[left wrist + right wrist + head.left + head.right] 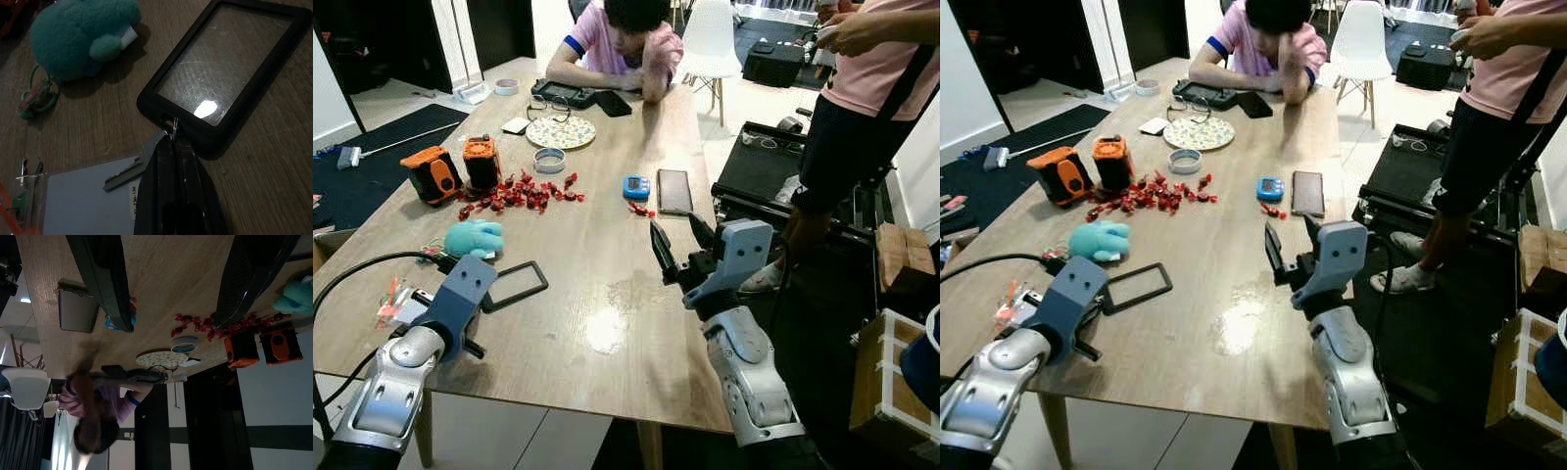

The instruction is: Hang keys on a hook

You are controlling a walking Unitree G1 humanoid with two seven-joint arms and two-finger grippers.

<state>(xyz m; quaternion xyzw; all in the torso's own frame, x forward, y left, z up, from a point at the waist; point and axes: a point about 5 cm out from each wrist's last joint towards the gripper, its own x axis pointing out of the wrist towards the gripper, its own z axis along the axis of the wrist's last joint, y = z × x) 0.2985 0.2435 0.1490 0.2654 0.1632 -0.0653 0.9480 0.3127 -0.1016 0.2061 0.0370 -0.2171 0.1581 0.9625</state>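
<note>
A black card-holder frame (517, 285) lies on the wooden table (607, 245) near my left. My left gripper (485, 303) rests on the table at the frame's near end. In the left wrist view its fingers (171, 196) are shut on the small metal ring (174, 125) at the frame's (225, 68) edge. A silver key (128, 172) lies beside the fingertips on a clear sleeve with blue paper (83, 200). A teal plush keychain (475, 238) sits just beyond. My right gripper (679, 243) hovers open over the table's right side, holding nothing.
Red candies (524, 193), two orange devices (433, 173), a blue timer (636, 186) and a phone (674, 190) lie mid-table. One person (617, 44) sits at the far end. Another person (862, 108) stands at the right, near boxes (891, 392) on the floor.
</note>
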